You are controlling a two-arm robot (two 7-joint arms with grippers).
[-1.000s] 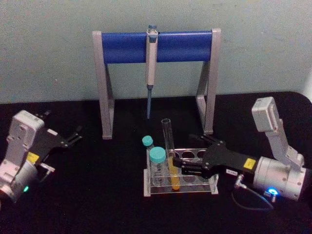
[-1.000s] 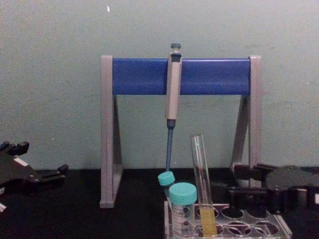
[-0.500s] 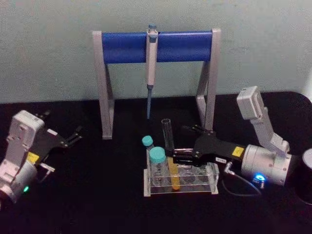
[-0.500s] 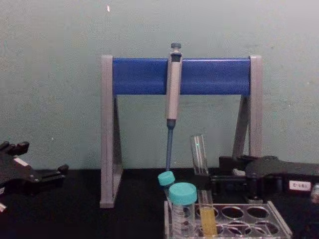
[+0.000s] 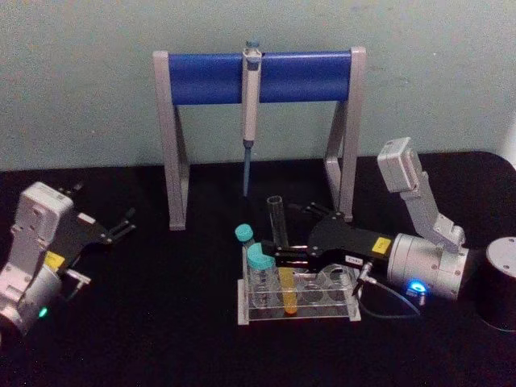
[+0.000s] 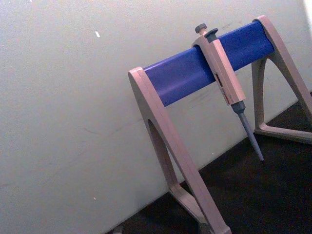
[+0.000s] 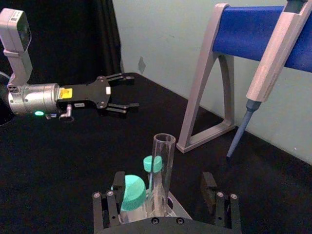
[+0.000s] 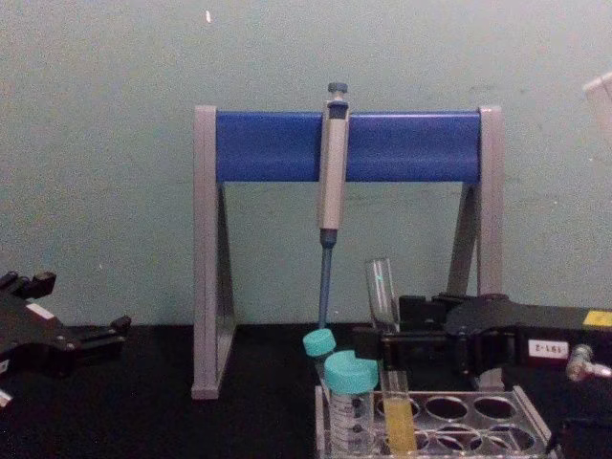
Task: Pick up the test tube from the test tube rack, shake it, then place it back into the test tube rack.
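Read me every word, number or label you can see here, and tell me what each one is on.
No text reads clearly.
White label on the right gripper: characters, too blurred to read.
Right arm's yellow sticker: too small.
Left arm's yellow sticker, behind the left gripper: too small.
Markings on the test tube: too small.

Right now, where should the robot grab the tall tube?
Probably the bare glass of the test tube above the test tube rack, coming level from the right: it stands upright, and teal-capped tubes crowd its left. The open right gripper straddles it there.
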